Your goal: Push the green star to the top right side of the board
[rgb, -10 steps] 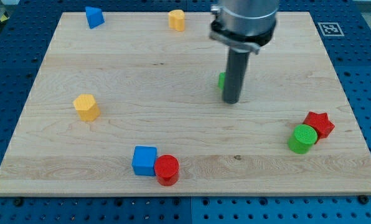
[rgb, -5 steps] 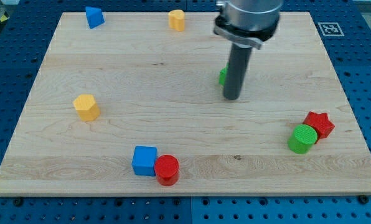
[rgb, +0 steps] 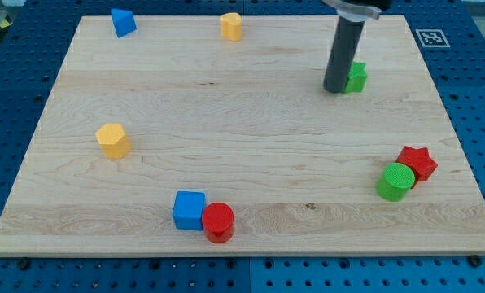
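Observation:
The green star (rgb: pixel 356 76) lies on the wooden board (rgb: pixel 226 106) in its upper right part, partly hidden behind my rod. My tip (rgb: pixel 335 89) rests on the board against the star's left side, touching it. Only the star's right half shows.
A red star (rgb: pixel 417 161) and a green cylinder (rgb: pixel 396 181) sit together at the right. A blue cube (rgb: pixel 189 209) and a red cylinder (rgb: pixel 218 221) sit at the bottom. A yellow block (rgb: pixel 112 139) is at the left, a yellow block (rgb: pixel 231 25) and a blue triangle (rgb: pixel 122 21) at the top.
My tip has moved up and to the right, and the green star has slid up and right with it. The other blocks have not moved.

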Robot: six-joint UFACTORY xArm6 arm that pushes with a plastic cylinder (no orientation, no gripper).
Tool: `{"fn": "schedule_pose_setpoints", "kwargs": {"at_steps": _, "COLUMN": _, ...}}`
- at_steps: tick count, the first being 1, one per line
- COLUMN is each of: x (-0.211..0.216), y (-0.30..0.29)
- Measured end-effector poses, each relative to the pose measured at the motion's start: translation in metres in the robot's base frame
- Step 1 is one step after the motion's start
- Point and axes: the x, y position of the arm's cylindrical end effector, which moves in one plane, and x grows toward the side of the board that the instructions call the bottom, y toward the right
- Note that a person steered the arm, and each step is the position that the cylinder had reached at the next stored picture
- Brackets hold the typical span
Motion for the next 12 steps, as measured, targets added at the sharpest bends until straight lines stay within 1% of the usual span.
{"fn": "schedule_pose_setpoints", "kwargs": {"at_steps": 3, "x": 0.004, "y": 0.066}}
{"fn": "schedule_pose_setpoints", "kwargs": {"at_steps": 5, "x": 0.004, "y": 0.068}}
{"fn": "schedule_pose_setpoints", "kwargs": {"at_steps": 12, "x": -0.096, "y": 0.065}}
